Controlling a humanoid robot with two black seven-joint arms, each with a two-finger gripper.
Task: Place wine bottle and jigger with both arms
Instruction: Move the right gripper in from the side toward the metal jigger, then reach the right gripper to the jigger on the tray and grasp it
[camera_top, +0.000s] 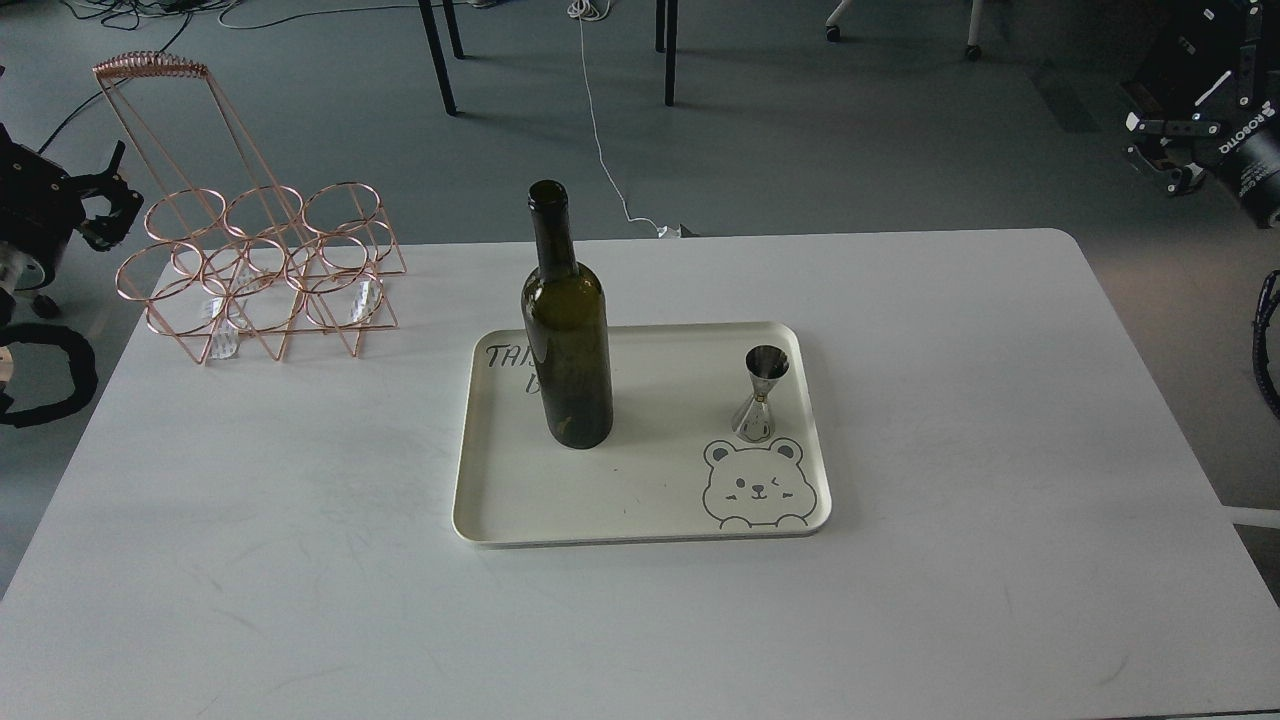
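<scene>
The wine bottle (567, 340), dark olive-green and without a label, stands upright on the left half of a cream tray (640, 510). The jigger (760, 393), a small shiny steel hourglass cup, stands upright on the tray's right side, just above a printed bear. My left gripper (118, 188) is at the far left, off the table's edge beside the wire rack, its fingers apart and empty. My right gripper (1152, 150) is at the upper right, beyond the table's far right corner, its fingers apart and empty. Both are far from the tray.
A copper wire bottle rack (260, 265) with several rings stands on the white table (300, 560) at the back left. Black cable loops hang off both table sides. Chair legs and a white cable are on the floor behind.
</scene>
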